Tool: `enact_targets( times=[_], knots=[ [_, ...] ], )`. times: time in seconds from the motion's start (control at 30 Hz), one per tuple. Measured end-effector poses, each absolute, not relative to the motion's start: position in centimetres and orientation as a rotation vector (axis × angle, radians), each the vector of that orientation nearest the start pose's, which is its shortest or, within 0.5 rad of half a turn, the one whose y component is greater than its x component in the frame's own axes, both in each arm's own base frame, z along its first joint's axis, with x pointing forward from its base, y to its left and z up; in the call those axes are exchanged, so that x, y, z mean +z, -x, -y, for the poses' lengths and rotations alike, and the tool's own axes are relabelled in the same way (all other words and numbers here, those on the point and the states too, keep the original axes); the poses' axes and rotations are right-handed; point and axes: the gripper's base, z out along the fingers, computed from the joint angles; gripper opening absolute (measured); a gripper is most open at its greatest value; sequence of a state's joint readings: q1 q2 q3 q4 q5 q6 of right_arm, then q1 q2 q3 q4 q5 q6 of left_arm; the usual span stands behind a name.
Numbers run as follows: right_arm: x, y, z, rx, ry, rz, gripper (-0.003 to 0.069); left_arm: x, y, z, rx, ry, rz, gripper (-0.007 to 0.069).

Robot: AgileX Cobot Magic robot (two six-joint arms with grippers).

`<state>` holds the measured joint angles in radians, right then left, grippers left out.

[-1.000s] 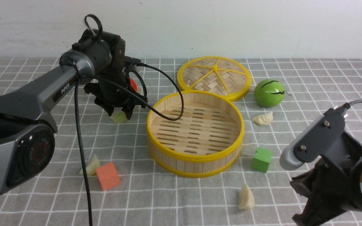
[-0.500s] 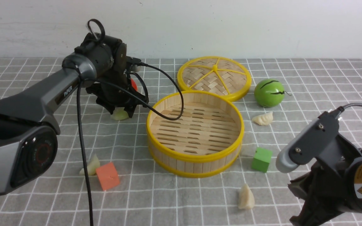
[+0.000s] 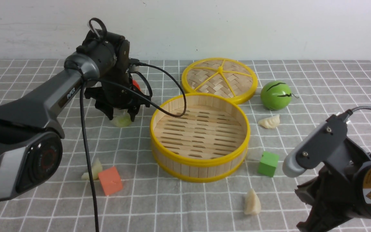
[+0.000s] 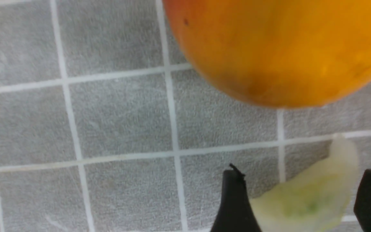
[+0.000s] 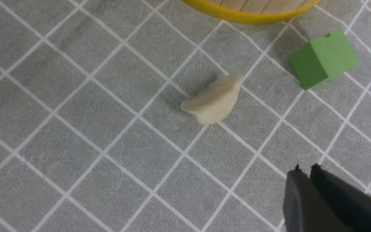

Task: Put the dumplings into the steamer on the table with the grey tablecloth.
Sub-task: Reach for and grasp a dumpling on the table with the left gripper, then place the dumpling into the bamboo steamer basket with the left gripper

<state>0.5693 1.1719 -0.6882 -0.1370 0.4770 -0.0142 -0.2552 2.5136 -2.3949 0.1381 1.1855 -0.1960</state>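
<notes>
The steamer (image 3: 200, 162), a round bamboo basket with yellow rims, stands empty mid-table on the grey tablecloth (image 3: 172, 206). Left of it a pale greenish dumpling (image 3: 121, 121) lies on the cloth, and my left gripper (image 3: 121, 115) stands over it, open. In the left wrist view that gripper (image 4: 301, 175) has the dumpling (image 4: 301, 203) between its black fingers (image 4: 233, 199). Three more dumplings lie loose: front left (image 3: 94, 169), front (image 3: 252, 202) and right (image 3: 269, 122). My right gripper (image 5: 306, 169) is shut and empty, hovering near the front dumpling (image 5: 213, 101).
The woven yellow-spoked lid (image 3: 219, 79) lies behind the steamer, with a green ball (image 3: 276, 95) to its right. A green cube (image 3: 268, 163) sits right of the steamer and an orange cube (image 3: 109, 180) touches the front-left dumpling. An orange fruit (image 4: 279, 48) lies just beyond the left gripper.
The left gripper's fingers have spread wider around the greenish dumpling and the wrist has turned slightly. The right arm sank a little, then held still.
</notes>
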Motion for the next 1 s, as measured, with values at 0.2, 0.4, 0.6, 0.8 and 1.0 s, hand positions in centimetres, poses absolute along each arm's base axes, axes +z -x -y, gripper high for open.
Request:
enact_targets(
  times=[0.2,0.4,0.6,0.8,1.0],
  knots=[
    [25.2,-19.2,-11.6,0.118,0.816,-2.303,0.0042,19.2,-52.0,12.4,0.090,-0.256,-2.752,0.0469],
    [25.2,-19.2,-11.6,0.119,0.816,-2.304,0.0042,17.4,-51.8,12.6,0.105,-0.455,-2.790,0.0447],
    [25.2,-19.2,-11.6,0.119,0.816,-2.304,0.0042,16.9,-51.7,12.9,0.074,-0.512,-2.790,0.0211],
    [25.2,-19.2,-11.6,0.122,0.814,-2.306,0.0042,17.6,-51.6,12.8,0.074,-0.416,-2.802,0.0191],
    [25.1,-19.2,-11.7,0.137,0.800,-2.313,0.0042,24.2,-51.0,13.7,-0.160,-0.253,-2.692,0.0191]
  ],
)
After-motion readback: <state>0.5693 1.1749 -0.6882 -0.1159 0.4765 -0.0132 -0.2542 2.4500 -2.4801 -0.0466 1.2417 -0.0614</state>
